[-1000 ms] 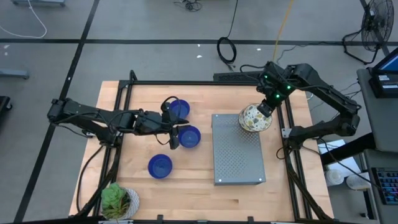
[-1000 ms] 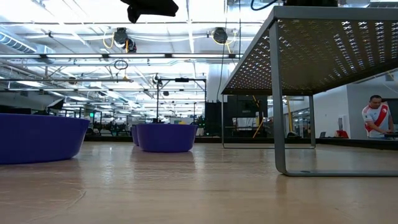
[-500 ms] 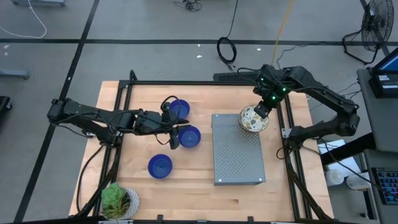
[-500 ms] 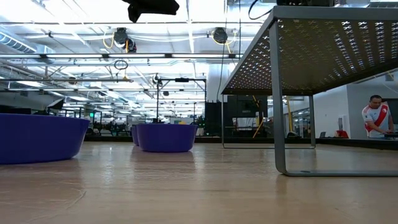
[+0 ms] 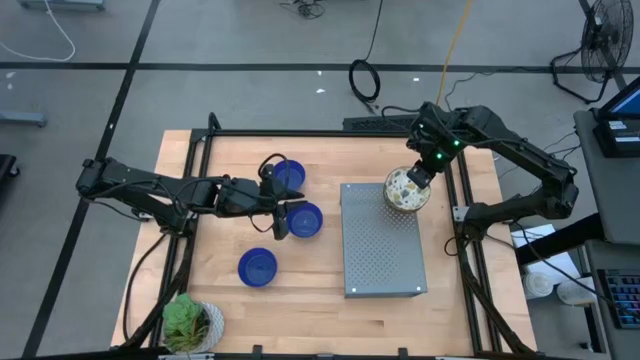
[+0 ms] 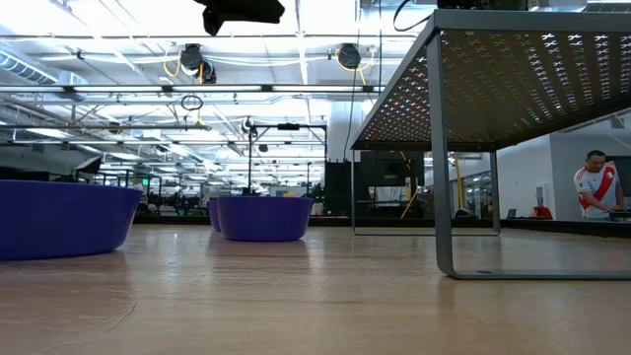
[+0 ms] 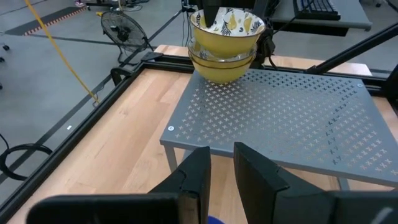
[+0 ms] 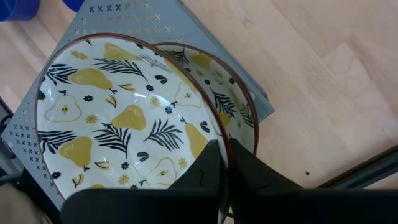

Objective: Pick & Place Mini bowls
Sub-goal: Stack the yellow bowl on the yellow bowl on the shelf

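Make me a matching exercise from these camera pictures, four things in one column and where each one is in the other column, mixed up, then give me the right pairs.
Things:
1. right gripper
2. left gripper
3. leafy green plant in a white pot
4. grey perforated metal stand

Places:
A. at the table's front left corner
B. above the wooden table, between two glossy blue mini bowls
C. on the table's right half, legs on the wood
D. shut on the rim of the pear-patterned bowl, over the stand's back right corner

Pairs: 1-D, 2-B, 3-A, 4-C
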